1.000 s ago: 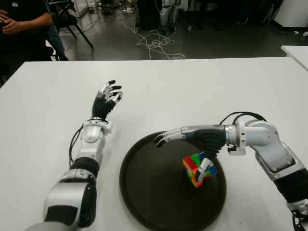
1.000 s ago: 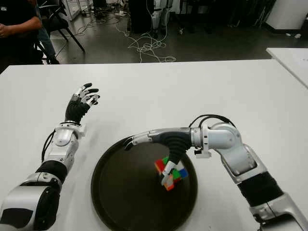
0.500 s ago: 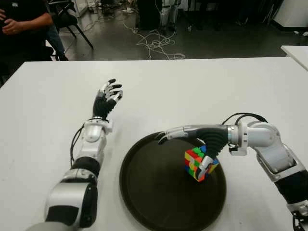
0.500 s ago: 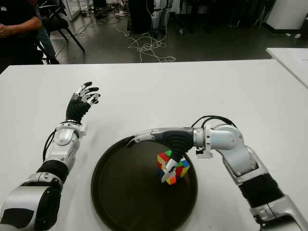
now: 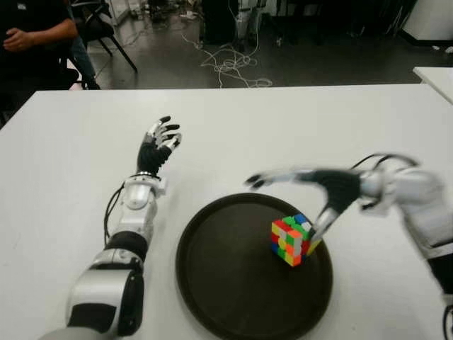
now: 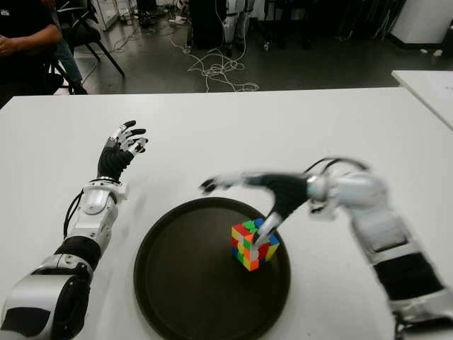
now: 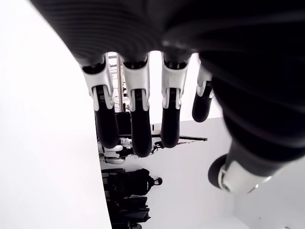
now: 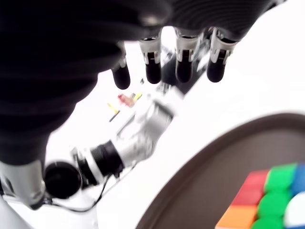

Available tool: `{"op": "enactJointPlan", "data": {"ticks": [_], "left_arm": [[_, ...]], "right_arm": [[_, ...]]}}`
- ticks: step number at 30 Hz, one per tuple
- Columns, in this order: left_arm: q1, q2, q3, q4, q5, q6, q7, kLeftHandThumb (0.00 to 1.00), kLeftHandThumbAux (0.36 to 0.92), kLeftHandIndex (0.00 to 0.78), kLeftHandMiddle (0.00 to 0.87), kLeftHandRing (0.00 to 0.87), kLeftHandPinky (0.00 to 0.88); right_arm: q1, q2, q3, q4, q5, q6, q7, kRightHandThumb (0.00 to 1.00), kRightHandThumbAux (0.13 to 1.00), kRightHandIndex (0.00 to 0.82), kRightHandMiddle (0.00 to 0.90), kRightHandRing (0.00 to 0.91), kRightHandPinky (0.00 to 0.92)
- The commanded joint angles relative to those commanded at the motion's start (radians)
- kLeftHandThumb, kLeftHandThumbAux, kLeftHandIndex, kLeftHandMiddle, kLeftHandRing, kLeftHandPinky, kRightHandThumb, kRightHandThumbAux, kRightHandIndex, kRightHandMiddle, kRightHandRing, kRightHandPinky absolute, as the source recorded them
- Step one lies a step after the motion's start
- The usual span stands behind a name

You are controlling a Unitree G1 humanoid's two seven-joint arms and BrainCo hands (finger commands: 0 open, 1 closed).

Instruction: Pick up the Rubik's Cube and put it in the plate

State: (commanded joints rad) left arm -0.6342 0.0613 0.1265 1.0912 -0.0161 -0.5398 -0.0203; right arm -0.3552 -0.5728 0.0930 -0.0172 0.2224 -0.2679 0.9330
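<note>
The Rubik's Cube stands on the right half of the dark round plate, with nothing holding it. My right hand hovers over the plate's far right part, open, its fingers stretched to the left and its thumb tip just beside the cube's right edge. In the right wrist view the cube shows below the straight fingers, apart from them. My left hand shows open to the left of the plate, fingers spread, with nothing in it.
The white table stretches around the plate. A person sits beyond its far left corner. Cables lie on the floor behind, and the corner of a second table shows at the right.
My right hand has let go of the cube, opened and risen up and to the right. The cube now sits level in the plate. The left arm has not moved.
</note>
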Motion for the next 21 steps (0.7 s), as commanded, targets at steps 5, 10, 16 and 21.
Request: {"op": "enactJointPlan", "data": {"ticks": [5, 10, 16, 21], "left_arm": [[-0.001, 0.000, 0.000, 0.001, 0.002, 0.001, 0.001, 0.338, 0.685, 0.175, 0.272, 0.289, 0.305], [0.000, 0.001, -0.002, -0.001, 0.006, -0.001, 0.004, 0.344, 0.687, 0.178, 0.280, 0.291, 0.303], [0.000, 0.002, -0.006, 0.000, 0.013, 0.005, 0.006, 0.336, 0.687, 0.176, 0.280, 0.289, 0.288], [-0.003, 0.004, -0.005, 0.007, 0.010, 0.012, -0.004, 0.324, 0.682, 0.177, 0.273, 0.281, 0.282]], "right_arm": [[0.048, 0.142, -0.088, 0.111, -0.099, -0.065, -0.303, 0.000, 0.591, 0.000, 0.000, 0.000, 0.000], [0.011, 0.277, -0.141, 0.389, -0.360, -0.263, -0.788, 0.000, 0.732, 0.036, 0.072, 0.046, 0.031], [0.002, 0.353, -0.175, 0.654, -0.291, -0.264, -0.928, 0.010, 0.801, 0.113, 0.180, 0.168, 0.168], [-0.039, 0.395, -0.203, 0.707, -0.195, -0.090, -0.929, 0.041, 0.824, 0.159, 0.235, 0.236, 0.250]]}}
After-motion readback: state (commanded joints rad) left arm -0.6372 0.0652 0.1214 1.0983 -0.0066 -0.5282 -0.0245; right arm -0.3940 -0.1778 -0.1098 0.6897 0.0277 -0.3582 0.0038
